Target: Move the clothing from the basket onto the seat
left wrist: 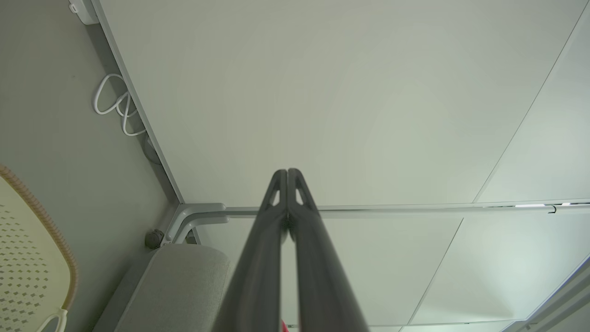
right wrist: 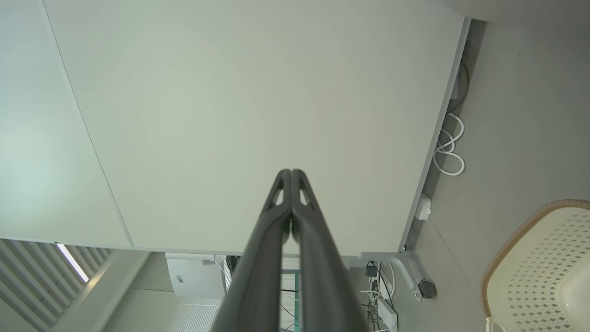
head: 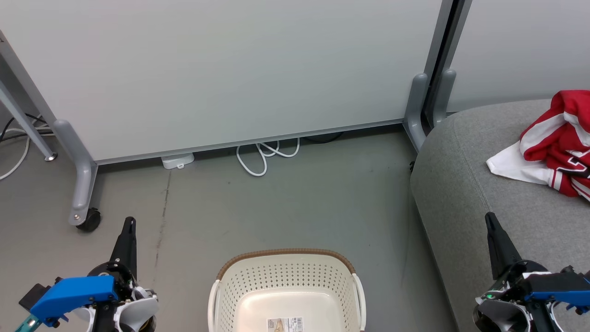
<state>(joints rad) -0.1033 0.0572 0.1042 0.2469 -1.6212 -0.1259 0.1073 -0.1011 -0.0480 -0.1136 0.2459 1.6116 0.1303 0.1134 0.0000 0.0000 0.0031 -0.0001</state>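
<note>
red jerseys with white trim (head: 560, 143) lie heaped on the grey fabric sofa seat (head: 465, 184) at your three o'clock. the cream perforated plastic basket (head: 286, 276) stands at six o'clock. your left gripper (head: 130, 221) and right gripper (head: 490, 217) are both pinched together.

The left gripper (head: 130, 221) and right gripper (head: 489, 216) carry long black tapered fingers (head: 125, 249), blue housings (head: 73, 290), white wrist shells (head: 138, 313).
</note>
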